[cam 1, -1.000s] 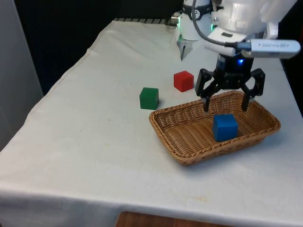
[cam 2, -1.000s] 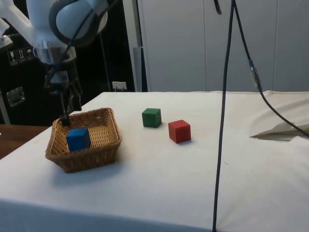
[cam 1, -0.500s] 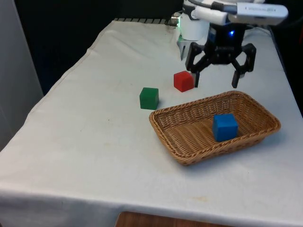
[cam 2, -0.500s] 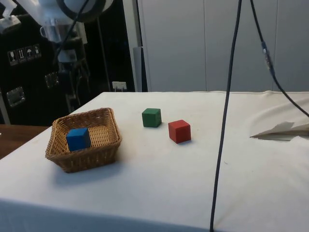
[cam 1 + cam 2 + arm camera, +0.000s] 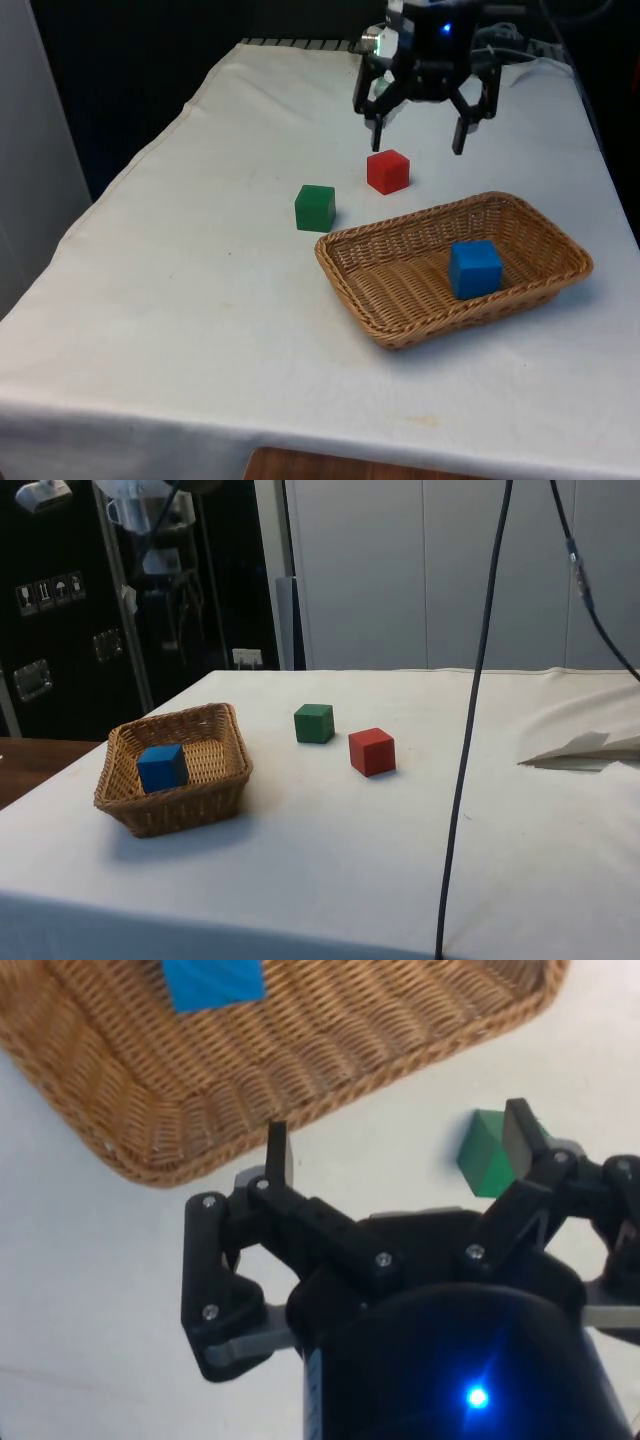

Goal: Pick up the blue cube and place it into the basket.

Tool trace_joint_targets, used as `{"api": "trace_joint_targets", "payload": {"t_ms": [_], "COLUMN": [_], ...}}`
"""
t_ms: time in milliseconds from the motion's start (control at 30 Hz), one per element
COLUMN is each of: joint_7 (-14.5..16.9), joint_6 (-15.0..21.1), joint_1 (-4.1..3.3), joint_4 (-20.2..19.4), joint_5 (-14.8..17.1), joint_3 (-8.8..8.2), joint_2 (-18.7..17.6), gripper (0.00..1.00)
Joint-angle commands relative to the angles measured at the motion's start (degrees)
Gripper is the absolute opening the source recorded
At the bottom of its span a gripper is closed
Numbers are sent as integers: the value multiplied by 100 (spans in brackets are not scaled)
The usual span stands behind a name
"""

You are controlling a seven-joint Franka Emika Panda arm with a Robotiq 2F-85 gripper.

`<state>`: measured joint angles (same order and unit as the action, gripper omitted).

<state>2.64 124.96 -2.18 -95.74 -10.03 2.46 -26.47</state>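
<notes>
Surface (image 5: pixel 200 300): white cloth. Basket (image 5: pixel 400 305): wicker, at the front view's right; holds the blue cube (image 5: pixel 474 268). Pincer (image 5: pixel 418 130): released, empty, raised above the red cube (image 5: pixel 387 171). Green cube (image 5: pixel 315 208): near basket, apart from red.

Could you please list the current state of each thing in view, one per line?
gripper: open, empty, raised above the table beyond the red cube.
blue cube: lying inside the basket, released.
basket: upright on the table, holding the blue cube alone.
red cube: on the cloth, outside the basket, untouched.
green cube: on the cloth, outside the basket, apart from the red cube.
</notes>
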Motion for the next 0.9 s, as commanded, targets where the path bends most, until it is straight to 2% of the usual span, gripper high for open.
{"api": "trace_joint_targets", "payload": {"t_ms": [0,200,233,267,300,500,533,567,667,800,867], "joint_7": [74,241,178,269,332,567,498,602,699,819,791], "joint_6": [80,103,17,109,115,160,74,166,183,166,109], "joint_1": [52,115,63,126,143,189,143,195,212,229,195], "joint_4": [-63,-138,-69,-143,-160,-218,-149,-223,-252,-246,-201], "joint_5": [57,138,86,149,178,309,258,327,378,430,413], "joint_3": [11,-86,-97,-103,-149,-304,-327,-332,-407,-516,-556], "joint_2": [57,155,103,166,183,246,201,252,275,286,252], "gripper": [100,100,100,100,100,100,100,100,100,100,100]}}
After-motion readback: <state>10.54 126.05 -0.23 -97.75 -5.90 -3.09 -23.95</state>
